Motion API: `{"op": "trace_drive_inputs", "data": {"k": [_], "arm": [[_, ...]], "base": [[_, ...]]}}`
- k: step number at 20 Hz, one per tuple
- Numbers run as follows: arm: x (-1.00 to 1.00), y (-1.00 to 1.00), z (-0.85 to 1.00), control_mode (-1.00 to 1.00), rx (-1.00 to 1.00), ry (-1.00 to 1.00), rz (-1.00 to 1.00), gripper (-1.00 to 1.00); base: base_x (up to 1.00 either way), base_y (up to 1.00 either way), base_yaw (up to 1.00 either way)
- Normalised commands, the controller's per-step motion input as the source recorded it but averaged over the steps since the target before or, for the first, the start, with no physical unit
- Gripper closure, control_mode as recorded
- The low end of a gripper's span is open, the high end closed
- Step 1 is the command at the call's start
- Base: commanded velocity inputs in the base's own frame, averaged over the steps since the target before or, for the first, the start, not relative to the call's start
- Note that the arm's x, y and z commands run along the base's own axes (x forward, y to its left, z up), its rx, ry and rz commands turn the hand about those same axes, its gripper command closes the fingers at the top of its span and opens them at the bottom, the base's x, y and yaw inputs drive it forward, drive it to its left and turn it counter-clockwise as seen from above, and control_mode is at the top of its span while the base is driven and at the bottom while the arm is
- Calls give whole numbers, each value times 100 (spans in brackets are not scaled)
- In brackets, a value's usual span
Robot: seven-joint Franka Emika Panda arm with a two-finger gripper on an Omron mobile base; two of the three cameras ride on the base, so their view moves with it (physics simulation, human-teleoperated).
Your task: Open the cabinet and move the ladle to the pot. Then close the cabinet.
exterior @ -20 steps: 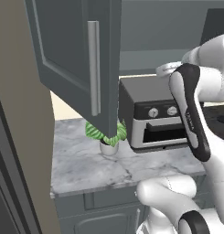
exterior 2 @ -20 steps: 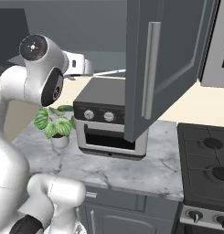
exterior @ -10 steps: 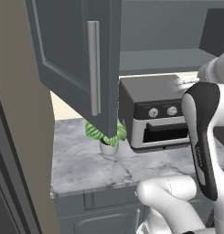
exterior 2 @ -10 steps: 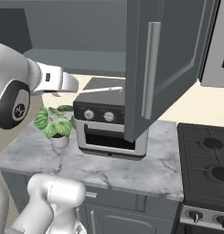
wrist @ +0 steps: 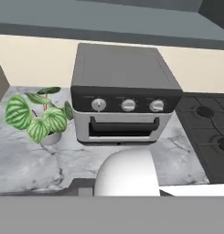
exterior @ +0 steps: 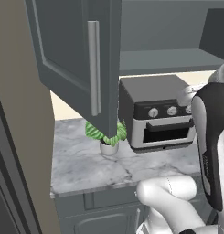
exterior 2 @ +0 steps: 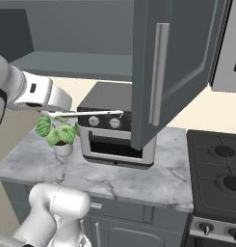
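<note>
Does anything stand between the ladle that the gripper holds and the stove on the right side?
Yes. The open cabinet door hangs out over the counter between the ladle, held in the gripper, and the stove, at about the ladle's height. A straight move to the right would probably hit the door.

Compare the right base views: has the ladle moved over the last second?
Yes. The ladle has dropped from above the toaster oven to roughly level with its knobs.
</note>
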Motion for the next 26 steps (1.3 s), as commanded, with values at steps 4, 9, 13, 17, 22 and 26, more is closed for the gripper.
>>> {"op": "trace_drive_inputs", "data": {"k": [4, 9, 13, 17, 22, 26], "arm": [[0, 0, 0, -100, 1, 17, 0, 100], [-2, 0, 0, -100, 3, 12, 0, 100], [-5, 0, 0, 100, 0, 2, 0, 100], [0, 0, 0, 100, 0, 0, 0, 100], [0, 0, 0, 100, 0, 0, 0, 100], [0, 0, 0, 100, 0, 0, 0, 100]], "base": [[0, 0, 0], [0, 0, 0], [-59, 0, 0], [-100, 0, 0], [-100, -5, -1], [-39, -67, -3]]}}
